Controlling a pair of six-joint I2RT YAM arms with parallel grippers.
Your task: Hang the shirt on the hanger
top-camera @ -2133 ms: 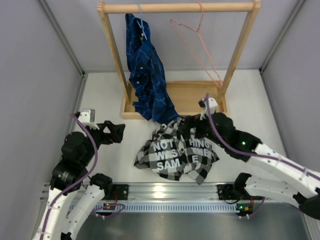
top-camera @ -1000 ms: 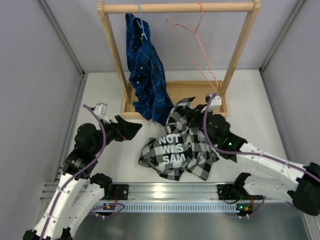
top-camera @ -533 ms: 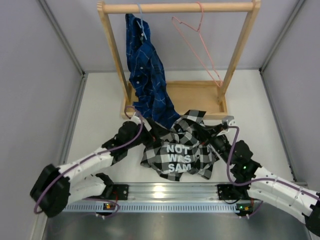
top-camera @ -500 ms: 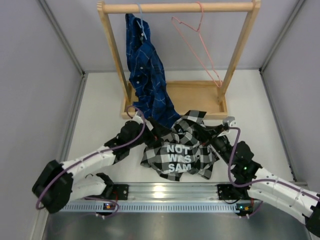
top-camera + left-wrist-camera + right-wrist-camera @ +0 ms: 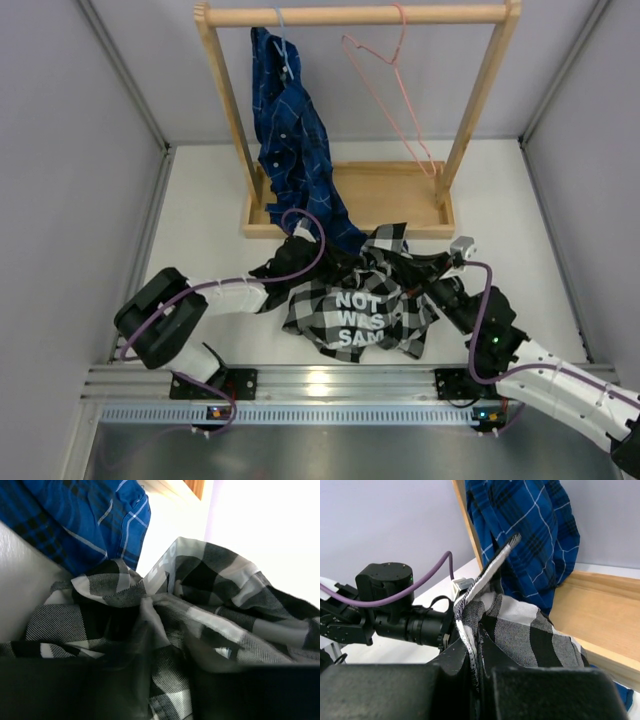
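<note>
The black-and-white checked shirt point(image 5: 360, 312) lies crumpled on the table, lettering up. My right gripper point(image 5: 418, 268) is at its upper right edge. In the right wrist view the right gripper point(image 5: 481, 652) is shut on a raised hem of the shirt point(image 5: 520, 630). My left gripper point(image 5: 322, 262) reaches into the shirt's upper left edge. In the left wrist view the left gripper point(image 5: 170, 647) has a fold of the shirt point(image 5: 210, 590) between its blurred fingers; how tightly they press does not show. The pink hanger point(image 5: 385, 75) hangs bare on the rail.
The wooden rack point(image 5: 390, 195) stands at the back, its rail point(image 5: 340, 15) across the top. A dark blue plaid shirt point(image 5: 295, 150) hangs from it on a light blue hanger, its tail just behind my left gripper. Grey walls close in both sides.
My left arm has swung from the left side across to the shirt, and its jaws have narrowed around a fold. My right gripper has stayed about where it was and closed on the hem.
</note>
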